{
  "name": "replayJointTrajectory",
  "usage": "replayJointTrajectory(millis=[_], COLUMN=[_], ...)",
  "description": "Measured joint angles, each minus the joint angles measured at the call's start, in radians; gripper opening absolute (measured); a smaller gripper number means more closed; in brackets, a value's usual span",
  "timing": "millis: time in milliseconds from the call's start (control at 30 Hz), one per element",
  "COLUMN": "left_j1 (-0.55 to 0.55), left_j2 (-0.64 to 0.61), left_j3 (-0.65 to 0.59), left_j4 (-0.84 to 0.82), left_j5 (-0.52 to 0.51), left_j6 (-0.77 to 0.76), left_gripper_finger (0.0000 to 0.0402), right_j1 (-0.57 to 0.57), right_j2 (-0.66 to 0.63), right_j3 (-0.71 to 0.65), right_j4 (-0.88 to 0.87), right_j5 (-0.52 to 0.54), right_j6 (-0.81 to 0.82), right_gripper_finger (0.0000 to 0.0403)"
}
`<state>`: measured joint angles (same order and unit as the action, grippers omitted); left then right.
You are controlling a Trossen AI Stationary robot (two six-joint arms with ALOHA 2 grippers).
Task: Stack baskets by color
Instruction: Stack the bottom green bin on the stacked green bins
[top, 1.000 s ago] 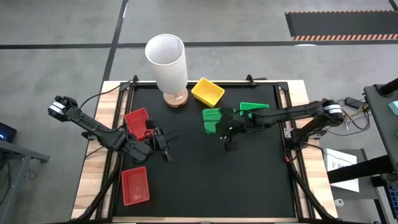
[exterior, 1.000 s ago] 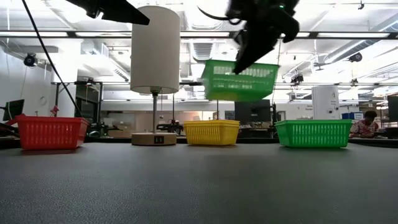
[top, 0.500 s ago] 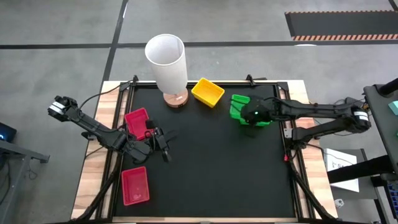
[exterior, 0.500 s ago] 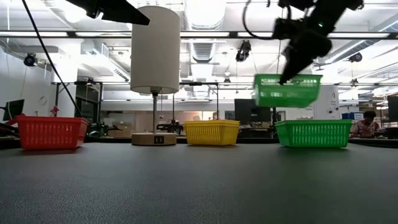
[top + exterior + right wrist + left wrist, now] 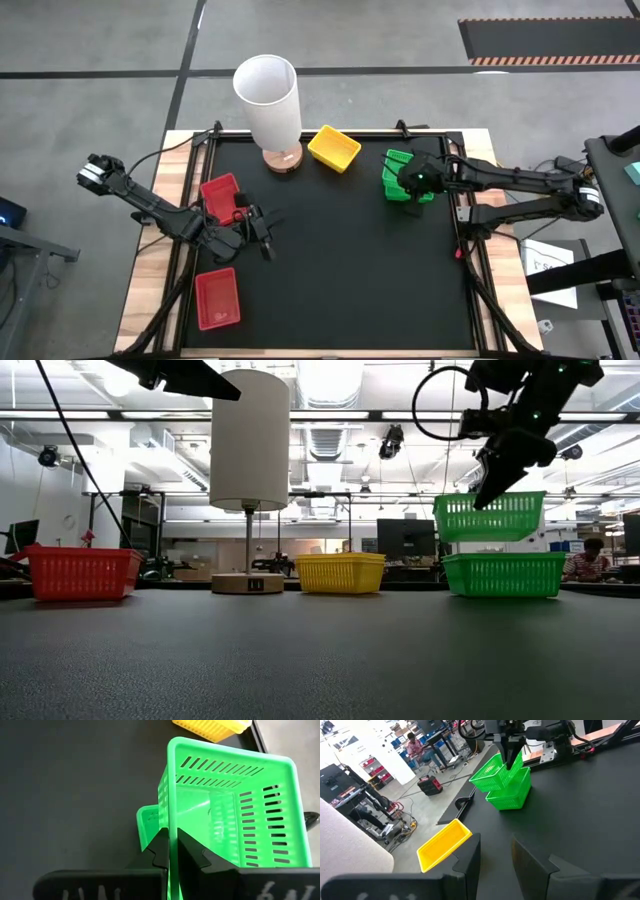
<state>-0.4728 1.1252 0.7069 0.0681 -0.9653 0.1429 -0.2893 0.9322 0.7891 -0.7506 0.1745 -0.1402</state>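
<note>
My right gripper [image 5: 415, 180] is shut on a green basket [image 5: 490, 516] and holds it just above a second green basket [image 5: 504, 574], which stands on its bottom at the table's far right. A yellow basket [image 5: 334, 147] rests at the far middle. One red basket [image 5: 221, 192] lies at the left and another [image 5: 217, 298] at the near left. My left gripper [image 5: 495, 842] waits open beside the upper red basket, with nothing between its fingers. My right gripper pinches one side wall of the upper green basket at its rim [image 5: 169, 827], one finger inside the basket and one outside. The fingers slant down from above. The basket hangs clear over the lower green basket, opening up and slightly tilted.
A tall white cylinder on a round wooden base [image 5: 268, 100] stands at the far edge, left of the yellow basket. The black mat [image 5: 340, 280] is bare across its middle and near right. Clamps and cables line the table's wooden border.
My right gripper has carried the green basket from the table's middle toward the right edge and a little down. It now hangs over the second green basket. The basket has kept much the same facing on the way. My left arm has kept still.
</note>
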Motion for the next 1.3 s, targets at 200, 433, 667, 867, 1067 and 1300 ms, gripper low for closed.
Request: replayJointTrajectory(millis=[200, 433, 667, 867, 1067, 1300], left_j1=[0.000, 0.000, 0.000, 0.000, 0.000, 0.000], left_j2=[0.000, 0.000, 0.000, 0.000, 0.000, 0.000], left_j3=[0.000, 0.000, 0.000, 0.000, 0.000, 0.000], left_j4=[-0.001, -0.001, -0.002, -0.002, -0.002, -0.002], left_j5=[0.000, 0.000, 0.000, 0.000, 0.000, 0.000], left_j6=[0.000, 0.000, 0.001, 0.002, 0.003, 0.003], left_gripper_finger=[0.0093, 0.0093, 0.0093, 0.0093, 0.0093, 0.0093], right_j1=[-0.016, -0.045, -0.045, -0.045, -0.045, -0.045], right_j2=[0.027, 0.139, 0.223, 0.247, 0.234, 0.222], right_j3=[0.000, 0.000, 0.001, 0.000, 0.001, 0.070], right_j4=[-0.001, -0.003, -0.002, -0.001, -0.003, -0.107], right_j5=[-0.025, -0.024, -0.014, -0.013, -0.013, 0.003], right_j6=[-0.003, -0.009, -0.014, -0.016, -0.016, 0.010], right_gripper_finger=[0.0009, 0.0009, 0.0016, 0.0035, 0.0051, 0.0073])
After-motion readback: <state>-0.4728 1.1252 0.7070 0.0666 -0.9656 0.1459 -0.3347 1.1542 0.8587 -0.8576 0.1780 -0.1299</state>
